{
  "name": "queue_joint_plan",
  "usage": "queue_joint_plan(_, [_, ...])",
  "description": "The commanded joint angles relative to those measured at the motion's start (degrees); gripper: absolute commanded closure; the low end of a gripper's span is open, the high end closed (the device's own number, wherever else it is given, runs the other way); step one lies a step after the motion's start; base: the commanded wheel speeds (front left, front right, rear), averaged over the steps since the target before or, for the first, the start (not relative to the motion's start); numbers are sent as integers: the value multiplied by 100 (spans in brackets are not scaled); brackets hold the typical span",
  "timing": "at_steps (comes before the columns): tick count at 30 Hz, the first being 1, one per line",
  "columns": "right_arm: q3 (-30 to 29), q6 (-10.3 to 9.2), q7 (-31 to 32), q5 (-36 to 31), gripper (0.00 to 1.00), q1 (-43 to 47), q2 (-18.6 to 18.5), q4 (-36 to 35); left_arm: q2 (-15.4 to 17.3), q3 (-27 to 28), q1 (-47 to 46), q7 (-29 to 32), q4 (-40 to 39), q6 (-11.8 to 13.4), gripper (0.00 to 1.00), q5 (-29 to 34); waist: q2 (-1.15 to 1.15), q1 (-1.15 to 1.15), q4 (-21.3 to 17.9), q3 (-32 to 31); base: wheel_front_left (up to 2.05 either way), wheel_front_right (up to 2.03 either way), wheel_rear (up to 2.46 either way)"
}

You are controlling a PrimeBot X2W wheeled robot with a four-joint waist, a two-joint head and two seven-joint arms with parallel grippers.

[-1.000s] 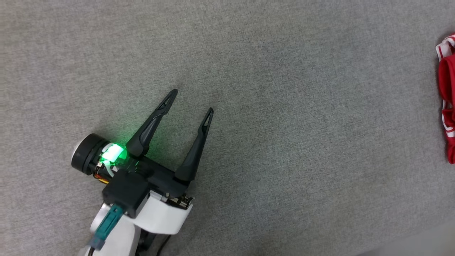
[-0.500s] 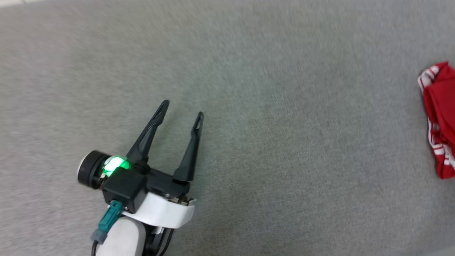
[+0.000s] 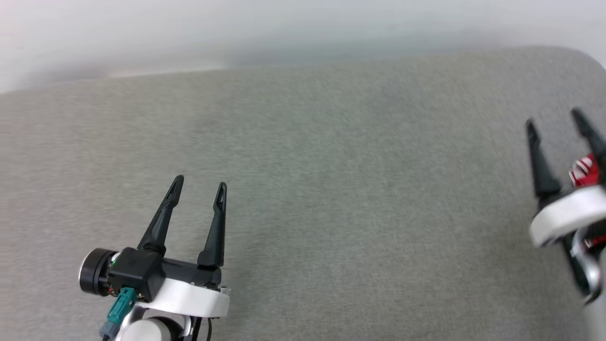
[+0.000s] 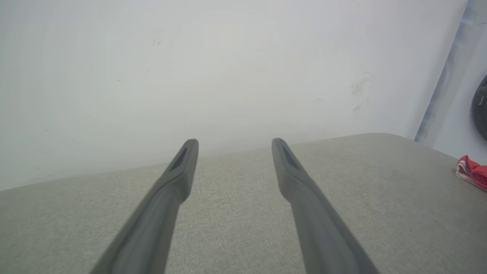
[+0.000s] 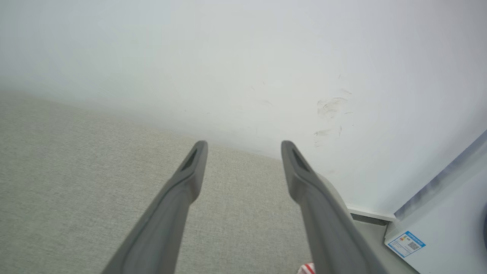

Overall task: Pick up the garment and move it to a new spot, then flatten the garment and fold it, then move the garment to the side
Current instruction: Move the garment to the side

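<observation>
Currently the shirt (image 3: 584, 171) lies close beneath the right gripper (image 3: 553, 119), well apart from the left gripper (image 3: 200, 182); both jaws spread wide, empty.

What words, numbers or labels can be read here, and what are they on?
None can be read.
Sticker on a white panel: blue-edged, with a square code; print too small to read.
Garment: only red cloth and striped trim show, no lettering.
</observation>
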Motion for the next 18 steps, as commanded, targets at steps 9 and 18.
queue_joint_plan(9, [-99, -4, -383, 236, 0, 1407, 913, -733, -103, 153, 374, -12, 440, 12, 0, -29, 0, 1, 537, -568, 0, 0, 0])
queue_joint_plan(18, [-111, -3, -784, 418, 0, 2000, 1257, -564, -149, 88, 637, -12, 807, 1, 0, -61, 0, 1, 682, -806, 0, 0, 0])
